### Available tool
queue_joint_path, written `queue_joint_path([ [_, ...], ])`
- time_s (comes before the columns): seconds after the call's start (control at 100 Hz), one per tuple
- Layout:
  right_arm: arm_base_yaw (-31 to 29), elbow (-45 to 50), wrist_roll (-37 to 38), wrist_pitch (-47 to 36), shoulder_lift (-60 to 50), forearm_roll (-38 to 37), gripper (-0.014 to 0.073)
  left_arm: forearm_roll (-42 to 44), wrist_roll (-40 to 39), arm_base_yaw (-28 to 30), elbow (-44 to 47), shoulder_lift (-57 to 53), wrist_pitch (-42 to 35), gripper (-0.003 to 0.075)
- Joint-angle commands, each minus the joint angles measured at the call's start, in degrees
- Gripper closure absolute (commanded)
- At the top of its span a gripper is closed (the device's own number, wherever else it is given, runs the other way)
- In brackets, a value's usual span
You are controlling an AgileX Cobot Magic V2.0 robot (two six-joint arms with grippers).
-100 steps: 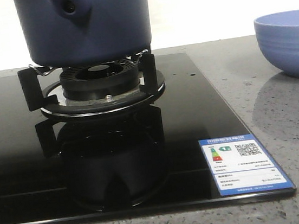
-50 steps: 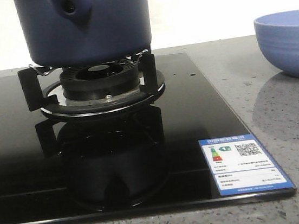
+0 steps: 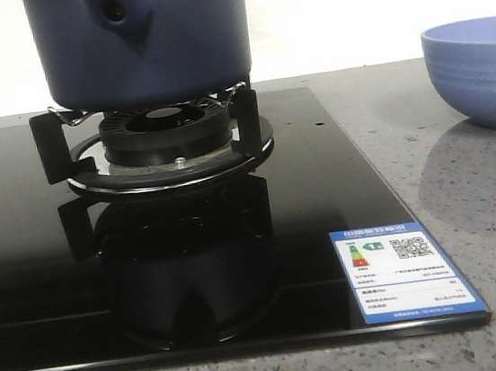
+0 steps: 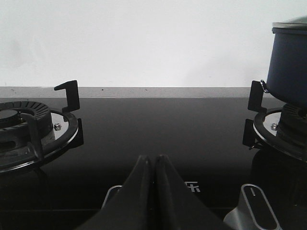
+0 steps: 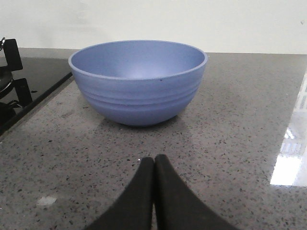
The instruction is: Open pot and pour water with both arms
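Your black glass hob (image 3: pixel 23 267) filled most of the front view, and the pot (image 3: pixel 140 40) sat upright on the burner (image 3: pixel 168 141) with its stub handle (image 3: pixel 116 12) facing the camera. A rim that may be the lid showed at its top edge in the left wrist view, too cropped to be sure. The light-blue bowl (image 5: pixel 138 81) stood on the stone counter (image 5: pixel 240 143), just ahead of your right gripper (image 5: pixel 154 165), whose fingers were pressed together on nothing. Your left gripper (image 4: pixel 154 165) was likewise closed and empty, low over the hob between the burners; the pot lay ahead and off to its right, so I judged that arm the nearer for opening the pot.
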State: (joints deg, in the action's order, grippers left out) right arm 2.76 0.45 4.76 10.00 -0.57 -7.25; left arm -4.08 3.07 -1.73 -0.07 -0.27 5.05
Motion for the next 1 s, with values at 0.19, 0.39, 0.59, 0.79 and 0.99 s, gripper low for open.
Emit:
queue_joint_path([
  [0.19,-0.44,1.5,-0.26,-6.59,-1.03,3.82,0.0637,-0.99,-0.63,-0.42,1.88,-1.52,-5.48,0.0741],
  [0.39,-0.44,1.5,-0.26,-10.82,-1.03,4.48,0.0637,-2.18,-0.63,-0.42,1.88,-1.52,-6.18,0.0741],
  [0.59,-0.44,1.5,-0.26,-14.91,-1.03,8.12,0.0637,-14.87,-0.63,-0.42,1.88,-1.52,-6.31,0.0741],
  [0.79,-0.44,0.55,-0.16,-17.66,-1.03,27.69,0.0637,-39.32,-0.63,-0.42,1.63,-1.52,-9.23,0.0741],
  [0.99,-0.44,-6.59,-0.16,-8.48,-0.47,31.83,0.0636,-43.65,-0.39,-0.42,-2.53,-1.27,-5.05,0.0741],
])
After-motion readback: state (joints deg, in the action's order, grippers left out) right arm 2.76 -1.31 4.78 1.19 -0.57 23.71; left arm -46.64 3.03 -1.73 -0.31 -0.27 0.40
